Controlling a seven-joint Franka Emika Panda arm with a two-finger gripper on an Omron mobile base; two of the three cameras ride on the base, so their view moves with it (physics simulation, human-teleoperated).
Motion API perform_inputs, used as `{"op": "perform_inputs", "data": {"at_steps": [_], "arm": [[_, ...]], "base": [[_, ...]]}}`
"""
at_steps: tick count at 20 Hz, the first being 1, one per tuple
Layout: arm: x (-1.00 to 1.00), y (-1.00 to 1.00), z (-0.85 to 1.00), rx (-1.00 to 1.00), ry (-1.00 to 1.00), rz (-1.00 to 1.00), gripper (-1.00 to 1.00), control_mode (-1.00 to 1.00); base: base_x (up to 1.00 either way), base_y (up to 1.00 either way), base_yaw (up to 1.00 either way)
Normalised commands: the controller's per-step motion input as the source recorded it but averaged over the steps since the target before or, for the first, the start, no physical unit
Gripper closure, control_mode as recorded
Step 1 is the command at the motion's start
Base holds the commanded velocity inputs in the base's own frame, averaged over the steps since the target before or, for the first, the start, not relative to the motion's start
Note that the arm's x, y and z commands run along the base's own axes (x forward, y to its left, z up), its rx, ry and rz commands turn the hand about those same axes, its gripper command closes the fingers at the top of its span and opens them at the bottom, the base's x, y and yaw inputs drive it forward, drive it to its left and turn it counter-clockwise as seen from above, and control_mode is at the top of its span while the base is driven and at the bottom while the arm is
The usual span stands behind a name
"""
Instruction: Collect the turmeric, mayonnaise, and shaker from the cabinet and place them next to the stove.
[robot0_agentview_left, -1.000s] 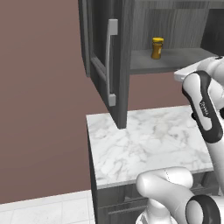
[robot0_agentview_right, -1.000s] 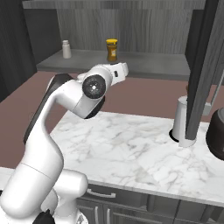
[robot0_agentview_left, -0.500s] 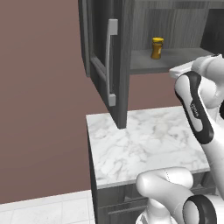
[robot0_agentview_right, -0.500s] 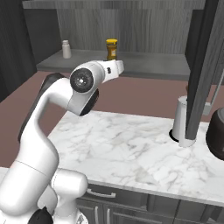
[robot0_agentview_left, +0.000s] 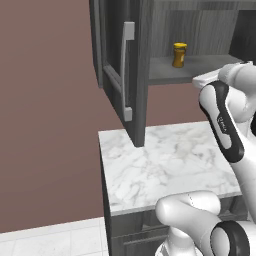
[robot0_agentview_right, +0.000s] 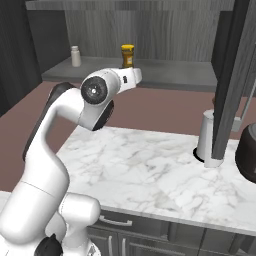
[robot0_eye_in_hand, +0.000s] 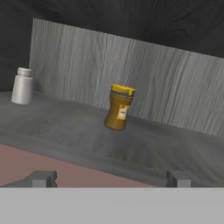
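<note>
- turmeric (robot0_eye_in_hand: 119, 108) stands upright on the shelf of the cabinet (robot0_agentview_left: 131, 75), towards the back wall, with bare shelf on every side.
- gripper (robot0_eye_in_hand: 109, 178) has its jaws spread wide and grasps nothing; it sits short of the shelf edge with the jar roughly centred ahead of it.
- shaker (robot0_eye_in_hand: 21, 86) stands well apart on the same shelf, so it should not get in the way of a grasp.
- jar looks small, rigid and probably light; the smooth amber body could slip or tip if nudged by one finger first.
- best hold is likely across the waisted body below the yellow lid, over the label, both pads closing together.
- lid rim juts slightly, a useful stop against sliding down.
</note>
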Motion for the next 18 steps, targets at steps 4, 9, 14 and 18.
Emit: {"op": "perform_inputs", "data": {"at_steps": [4,9,14,18], "arm": [[0.14,0.14,0.00,0.00,0.00,0.00,-1.00,-1.00],[0.04,0.20,0.00,0.00,0.00,-0.03,-1.00,-1.00],[0.05,-0.01,0.00,0.12,0.05,-0.06,-1.00,-1.00],[0.03,-0.09,0.02,0.20,0.09,-0.06,-1.00,-1.00]], "base": [[0.00,0.00,0.00],[0.00,0.00,0.00],[0.00,0.00,0.00],[0.00,0.00,0.00]]}}
